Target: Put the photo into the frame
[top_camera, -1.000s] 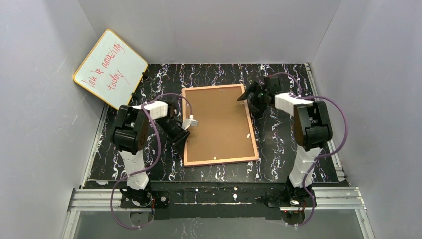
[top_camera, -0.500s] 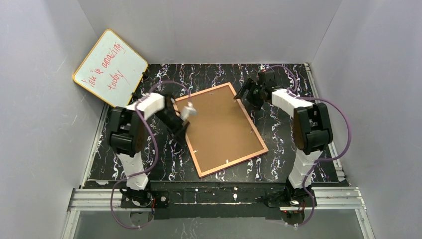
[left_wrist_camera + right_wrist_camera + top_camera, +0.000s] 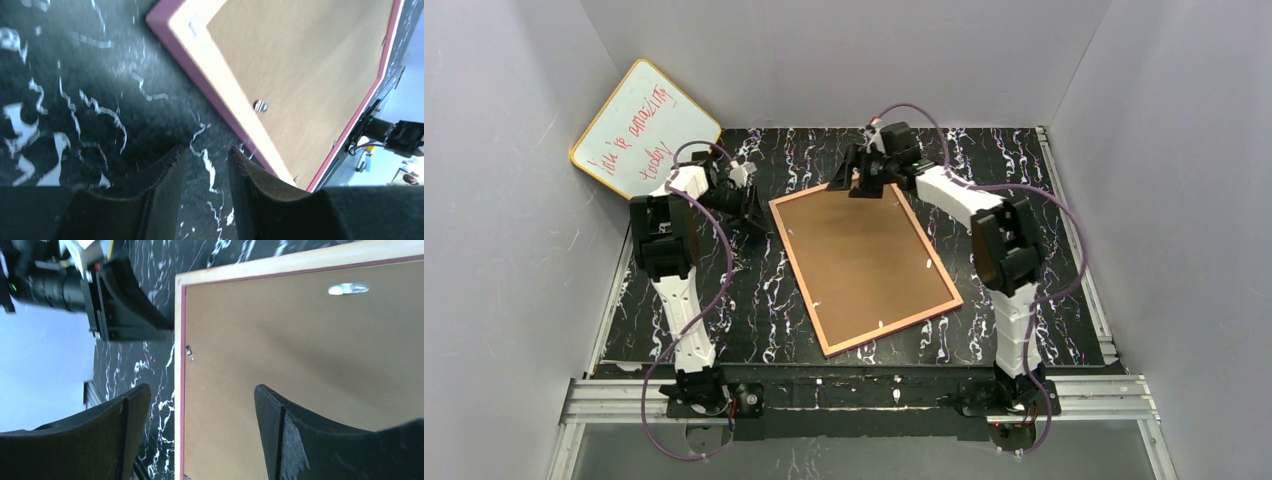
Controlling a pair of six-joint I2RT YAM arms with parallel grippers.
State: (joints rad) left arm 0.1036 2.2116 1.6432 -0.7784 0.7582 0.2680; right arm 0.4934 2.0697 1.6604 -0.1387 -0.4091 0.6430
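Frame (image 3: 206,50) lay rear-up and askew on the table (image 3: 724,300), with the brown backing board (image 3: 864,262) filling it. I could not tell whether the photo sat beneath. My right gripper (image 3: 201,387) hung over the frame's far corner, jaws spread wide, holding nothing. My left gripper (image 3: 205,152) sat just beside the frame's left edge, jaws slightly apart, empty. The left wrist view was blurred.

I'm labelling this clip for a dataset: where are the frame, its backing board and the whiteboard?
frame (image 3: 227,82): left wrist view, on its pale wooden rear rim.
backing board (image 3: 864,260): top view, middle of the brown panel.
whiteboard (image 3: 646,128): top view, on its white face with red writing.
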